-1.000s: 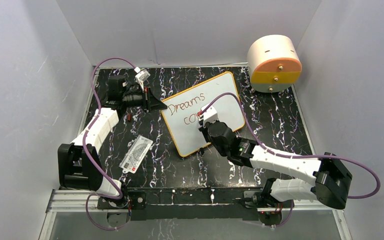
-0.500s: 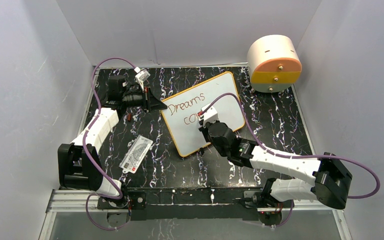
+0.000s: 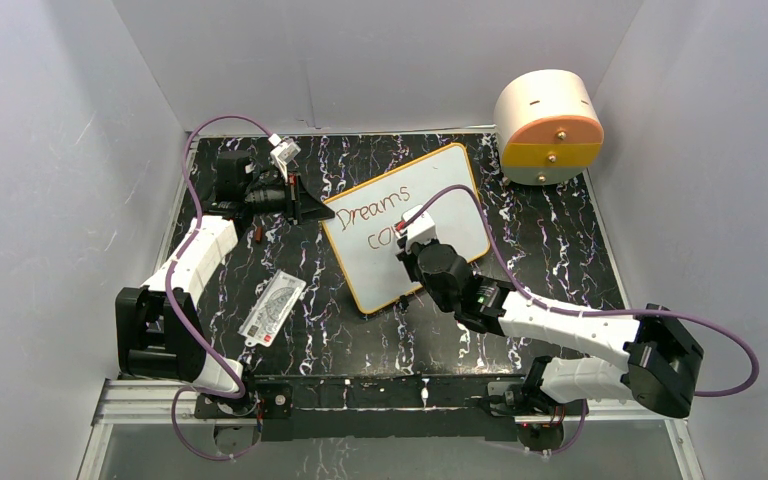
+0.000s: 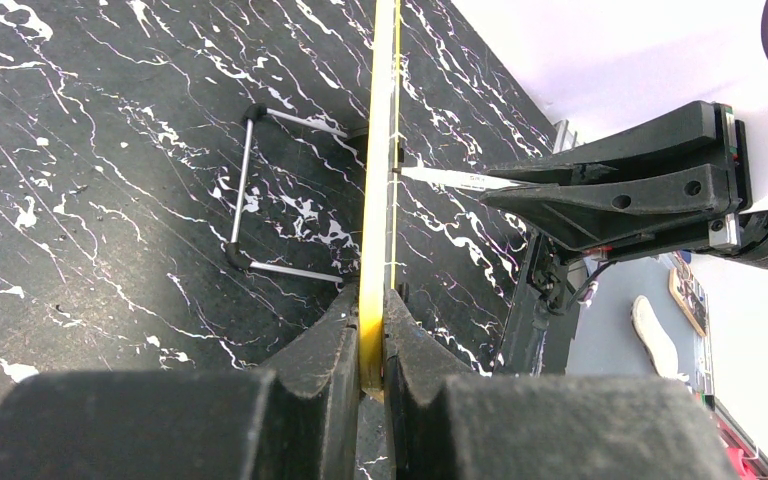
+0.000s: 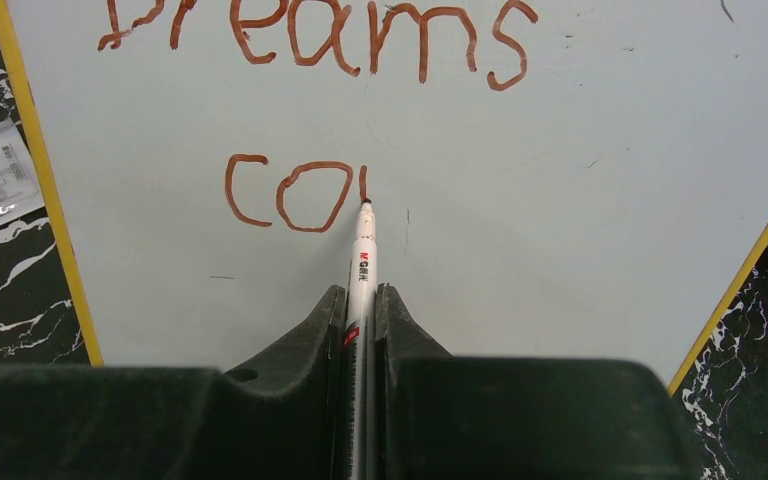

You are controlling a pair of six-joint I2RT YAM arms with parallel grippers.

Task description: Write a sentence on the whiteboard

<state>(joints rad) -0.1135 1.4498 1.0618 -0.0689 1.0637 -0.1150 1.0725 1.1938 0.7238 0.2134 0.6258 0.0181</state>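
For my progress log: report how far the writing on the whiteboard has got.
Done: "Dreams" stands complete on the whiteboard, with "co" and a first stroke of the next letter below. In hand: the right tool is shut on the marker, tip at that stroke; the left tool clamps the board's yellow edge. Left: the rest of the second word and whatever follows.

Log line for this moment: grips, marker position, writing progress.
left gripper: shut on whiteboard frame | right gripper: shut on marker | marker tip: on board right after "co" | sentence: "Dreams co" plus one stroke
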